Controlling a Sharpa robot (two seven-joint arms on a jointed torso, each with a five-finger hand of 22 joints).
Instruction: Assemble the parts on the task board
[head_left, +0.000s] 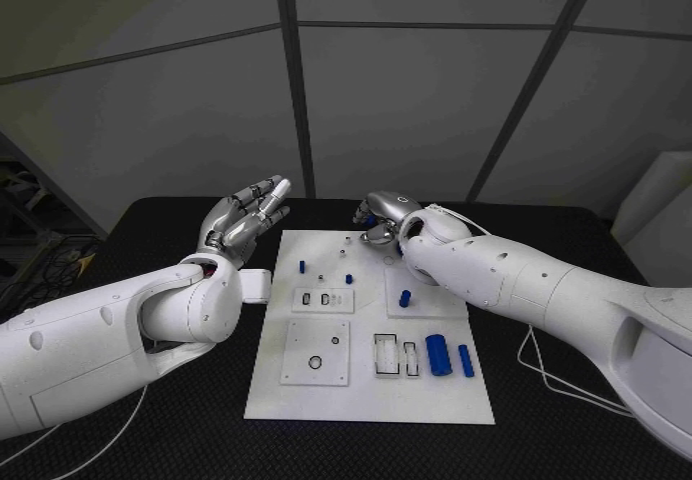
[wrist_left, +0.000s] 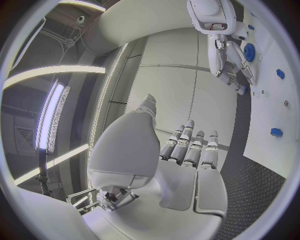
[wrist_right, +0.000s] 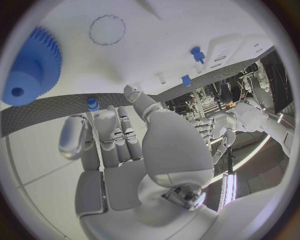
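White task board on black table; grey panelled wall behind.

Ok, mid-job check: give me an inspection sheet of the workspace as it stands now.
Surface: black table, dark textured top.
Job's things: white rectangular task board; small blue parts on it, a blue toothed gear near the right hand.
Clutter: none beside the board.
Hands: left robot hand raised, fingers apart, holding nothing; right robot hand curled over the board's far edge, grasp unclear.
Cables: thin white cable under the right arm.
Surroundings: grey panelled wall.
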